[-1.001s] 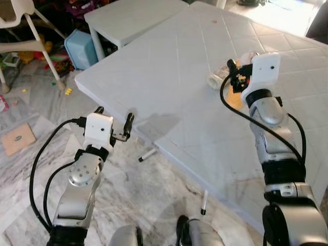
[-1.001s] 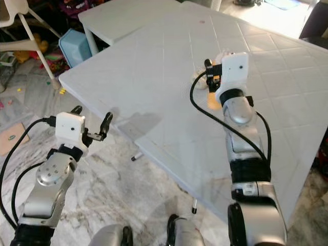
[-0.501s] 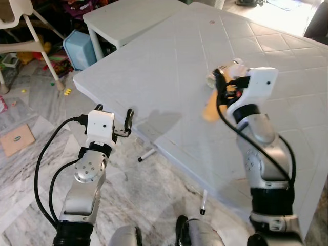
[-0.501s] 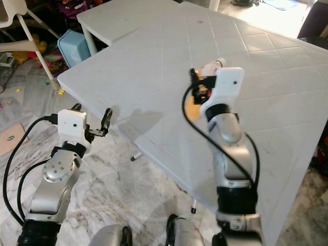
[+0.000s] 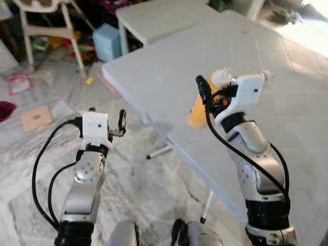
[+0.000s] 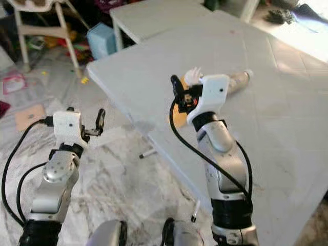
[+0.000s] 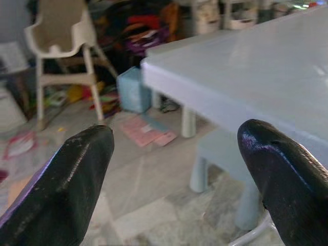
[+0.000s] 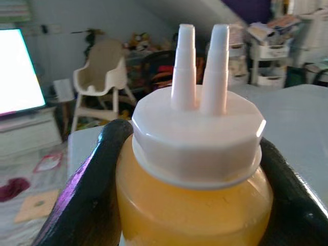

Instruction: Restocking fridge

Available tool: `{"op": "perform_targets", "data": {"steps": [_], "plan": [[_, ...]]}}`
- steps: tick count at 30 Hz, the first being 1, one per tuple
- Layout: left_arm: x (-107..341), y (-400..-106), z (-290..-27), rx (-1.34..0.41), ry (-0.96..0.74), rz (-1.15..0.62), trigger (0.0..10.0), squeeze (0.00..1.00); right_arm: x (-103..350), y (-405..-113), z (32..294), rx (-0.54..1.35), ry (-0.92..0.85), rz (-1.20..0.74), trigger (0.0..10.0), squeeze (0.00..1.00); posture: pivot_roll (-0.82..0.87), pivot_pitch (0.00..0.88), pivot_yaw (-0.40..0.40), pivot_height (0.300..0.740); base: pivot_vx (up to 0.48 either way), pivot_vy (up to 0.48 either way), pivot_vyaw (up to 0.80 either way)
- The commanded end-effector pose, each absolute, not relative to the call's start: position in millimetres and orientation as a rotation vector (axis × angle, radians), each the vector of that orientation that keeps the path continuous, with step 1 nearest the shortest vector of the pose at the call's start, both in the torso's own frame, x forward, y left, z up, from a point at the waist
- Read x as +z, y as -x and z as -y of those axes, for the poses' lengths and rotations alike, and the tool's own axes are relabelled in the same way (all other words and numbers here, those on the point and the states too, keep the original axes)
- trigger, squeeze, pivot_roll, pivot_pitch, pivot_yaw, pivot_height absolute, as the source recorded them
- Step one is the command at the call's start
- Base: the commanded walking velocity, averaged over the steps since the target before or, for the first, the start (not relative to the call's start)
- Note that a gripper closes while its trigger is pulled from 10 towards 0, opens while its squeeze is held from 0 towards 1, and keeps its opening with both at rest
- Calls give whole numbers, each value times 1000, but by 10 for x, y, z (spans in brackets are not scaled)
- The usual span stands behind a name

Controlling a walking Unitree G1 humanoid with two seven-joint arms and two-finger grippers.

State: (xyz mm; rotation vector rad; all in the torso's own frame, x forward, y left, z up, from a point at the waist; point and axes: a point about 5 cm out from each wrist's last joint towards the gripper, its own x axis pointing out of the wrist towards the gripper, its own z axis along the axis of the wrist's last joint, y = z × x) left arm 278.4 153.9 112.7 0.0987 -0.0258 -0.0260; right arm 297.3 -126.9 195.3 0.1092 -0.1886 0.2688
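The right gripper (image 5: 202, 97) was raised above the large white table (image 5: 287, 113), near the table's front edge. Its two black fingers (image 8: 89, 174) pinched a bottle of yellow sauce (image 8: 192, 205) at the neck, just under the white cap (image 8: 197, 136). The cap had two thin white nozzles (image 8: 201, 66) that stood side by side. In the head views the bottle (image 5: 199, 107) hung in the air, lifted off the table top and tilted a little, with the cap pointing up and away from the robot.

Behind the right gripper, a second bottle (image 6: 237, 81) lay on its side on the table, further from the front edge. It was pale and its content was hard to tell.

The left gripper (image 5: 109, 119) was held in front of the robot over the marble floor (image 5: 148, 189), beside the table's near corner and roughly level with its top. Its fingers (image 7: 77, 179) were spread wide apart and nothing was between them.

A smaller white table (image 5: 159, 18) stood behind the large one, touching or almost touching it. On the floor beside it there was a light blue bin (image 5: 106, 42). A white high chair (image 5: 48, 28) stood at the far left, with toys and papers scattered around it. A brown piece of cardboard (image 5: 36, 118) lay on the floor near the left arm.
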Motion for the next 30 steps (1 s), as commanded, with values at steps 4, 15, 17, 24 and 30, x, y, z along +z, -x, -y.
{"op": "perform_targets", "data": {"steps": [4,15,17,24,30], "plan": [[1147,-2821,-1526,-24,-123,34,10000,0,1964,-2931,1223,285,-118,194,10000,0,-6,60,-30,740,0,390,800],[1180,-2885,-1631,13,-154,58,10000,0,1824,-2920,1241,276,-86,185,10000,0,12,12,-31,740,0,425,202],[1172,-2874,-1698,36,-178,56,10000,0,1747,-2928,1295,238,-76,177,10000,0,29,0,-26,740,0,480,0],[1150,-2831,-1820,71,-222,66,10000,0,1644,-2919,1351,195,-50,170,10000,0,45,0,-21,740,0,460,175],[1171,-2828,-1856,96,-255,87,10000,0,1575,-2913,1319,192,-53,162,10000,0,50,0,-21,740,0,0,800]]}}
